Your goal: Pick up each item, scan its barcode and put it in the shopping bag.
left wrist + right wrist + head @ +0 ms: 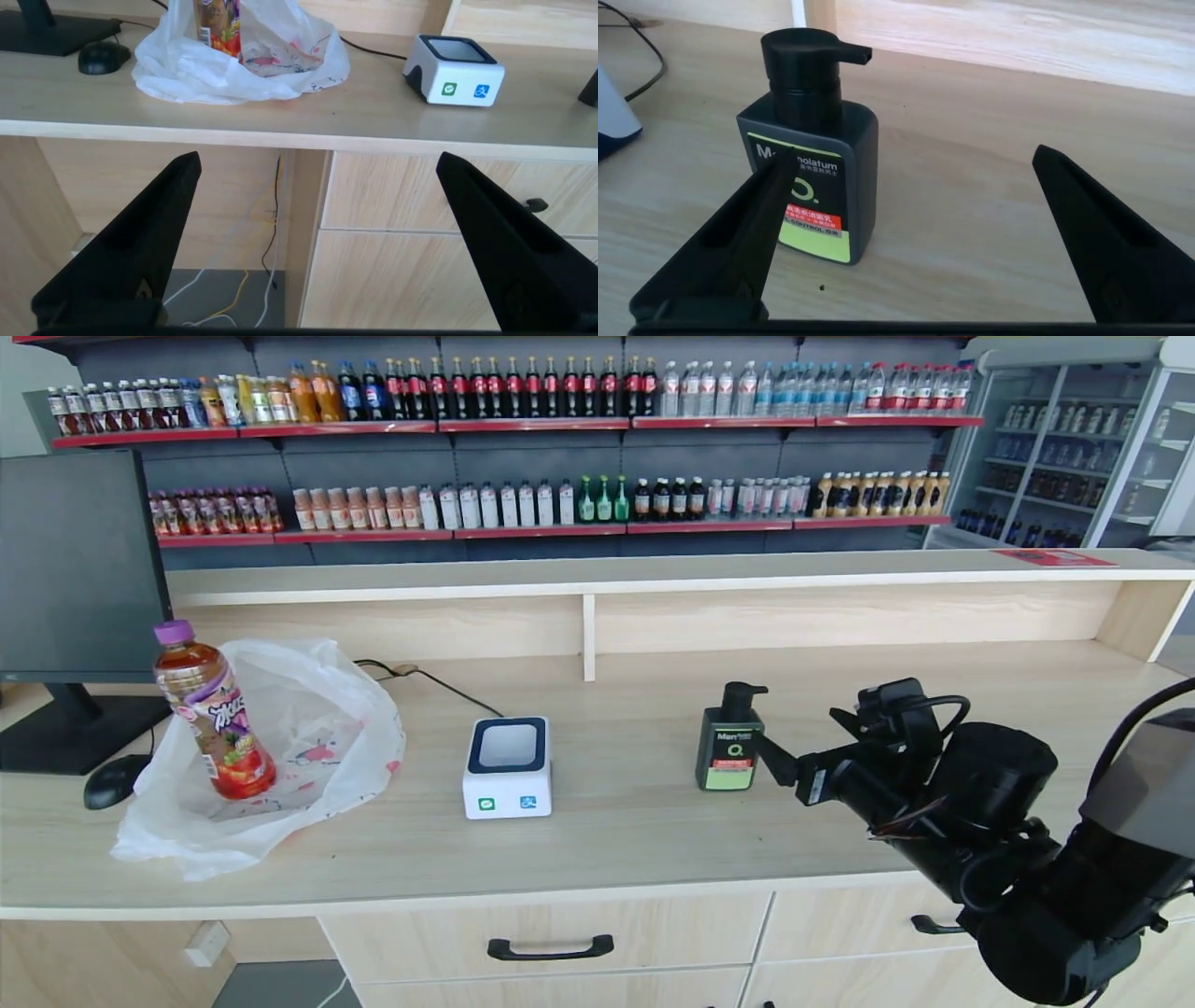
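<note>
A dark pump bottle [728, 747] with a green label stands upright on the counter, right of the white barcode scanner [507, 765]. My right gripper [780, 761] hangs open just right of the pump bottle [811, 159], fingers wide apart, nothing held. A tea bottle [213, 714] with a purple cap stands inside the white plastic shopping bag [317, 728] at the left. My left gripper [313, 243] is open, held low in front of the counter below the bag [243, 61] and the scanner [455, 70].
A black monitor [79, 579] and a mouse [114, 780] sit at the far left. A cable [439, 681] runs behind the scanner. A raised wooden ledge [653, 583] borders the counter's back. Drawers [551, 943] lie below the front edge.
</note>
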Controlling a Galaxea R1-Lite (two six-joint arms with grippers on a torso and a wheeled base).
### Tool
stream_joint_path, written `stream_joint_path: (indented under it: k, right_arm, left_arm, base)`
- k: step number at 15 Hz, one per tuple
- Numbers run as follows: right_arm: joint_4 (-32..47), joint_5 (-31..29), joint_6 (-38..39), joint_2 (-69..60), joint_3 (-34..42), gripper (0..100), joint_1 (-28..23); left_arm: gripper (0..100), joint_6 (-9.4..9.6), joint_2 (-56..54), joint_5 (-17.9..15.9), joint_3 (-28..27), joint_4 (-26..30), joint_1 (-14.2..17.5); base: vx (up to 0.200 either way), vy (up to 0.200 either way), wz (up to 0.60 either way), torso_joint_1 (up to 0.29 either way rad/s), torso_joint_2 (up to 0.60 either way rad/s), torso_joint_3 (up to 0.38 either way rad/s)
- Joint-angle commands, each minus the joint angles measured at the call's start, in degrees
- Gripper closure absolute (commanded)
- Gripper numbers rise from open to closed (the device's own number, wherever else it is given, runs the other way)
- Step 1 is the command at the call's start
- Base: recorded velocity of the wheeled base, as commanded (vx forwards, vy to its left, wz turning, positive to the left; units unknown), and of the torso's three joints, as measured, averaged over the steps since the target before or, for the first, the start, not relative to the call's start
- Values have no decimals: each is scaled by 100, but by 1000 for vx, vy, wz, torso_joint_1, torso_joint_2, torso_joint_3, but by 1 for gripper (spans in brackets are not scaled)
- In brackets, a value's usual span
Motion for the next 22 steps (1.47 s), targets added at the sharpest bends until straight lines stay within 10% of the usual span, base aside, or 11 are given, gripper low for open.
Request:
stream_joint_path:
  k: [1,22]
  right_arm:
    - [-6,1,-6,159,-96,0,-23]
    - [-6,27,-199,677,-668,0,-410]
  left_arm:
    - [0,-2,-2,1,0,0,4]
    - [0,-20,-2,1,0,0,4]
  base:
    - [0,0,0,0,0,0]
    - [0,0,0,0,0,0]
